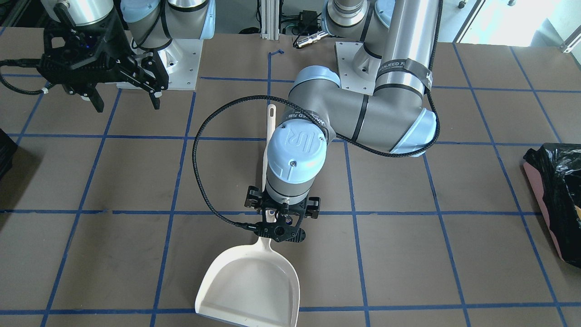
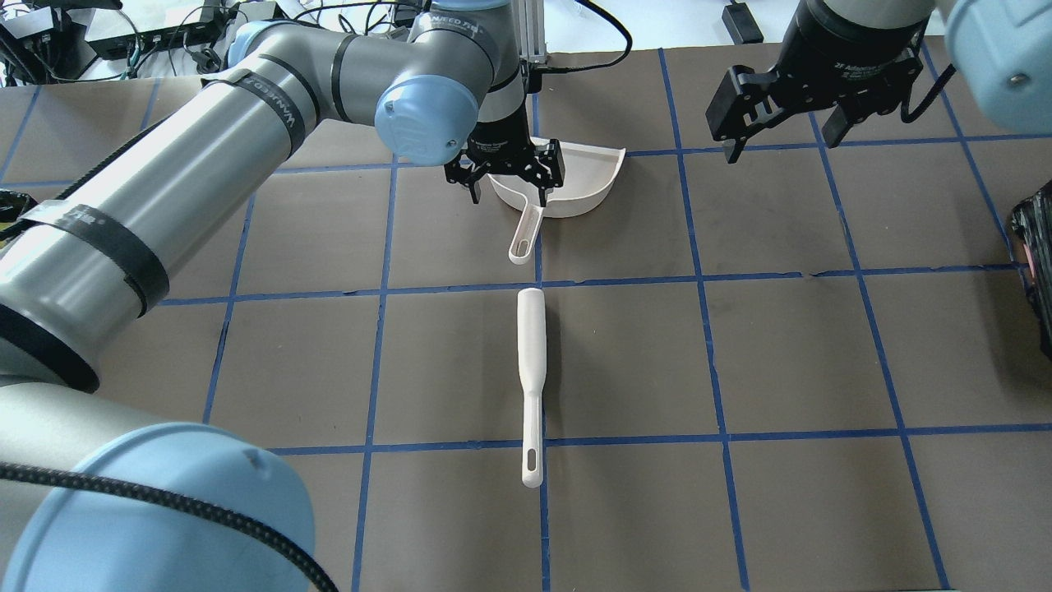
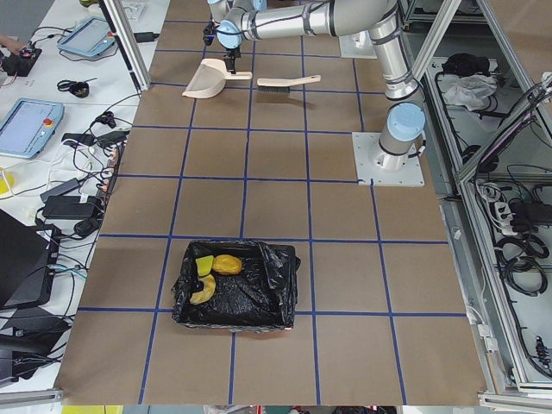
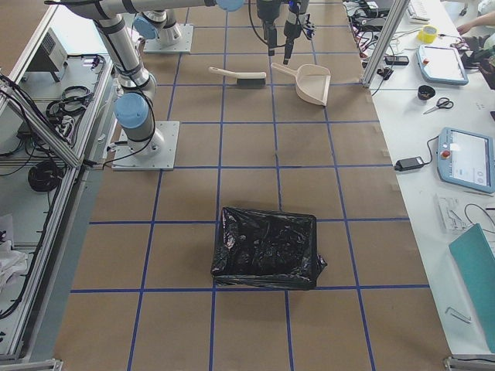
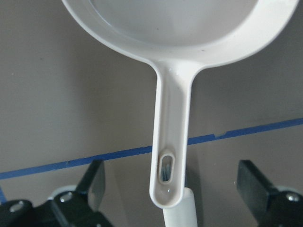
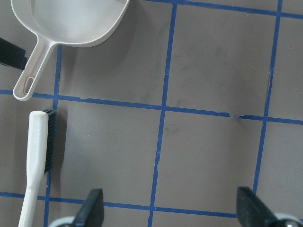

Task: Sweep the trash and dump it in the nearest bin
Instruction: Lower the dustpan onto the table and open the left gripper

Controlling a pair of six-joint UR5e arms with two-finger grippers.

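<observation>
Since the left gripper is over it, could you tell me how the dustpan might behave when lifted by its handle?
The dustpan looks like thin moulded plastic, so probably stiff and light. Its smooth, narrow handle may slip or twist in a grip. The wide empty scoop would likely droop forward.

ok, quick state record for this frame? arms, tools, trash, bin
left gripper: over the handle of the cream plastic dustpan, jaws open either side of it, not gripping
right gripper: hovering off to the side, jaws open, empty
dustpan: flat on the table, pan empty
cream long-handled brush: lying on the table in line with the dustpan handle, unheld
trash: yellowish pieces inside the bin; none visible on the tabletop
pink-sided bin: black plastic liner, at the table's end on the robot's left
</observation>
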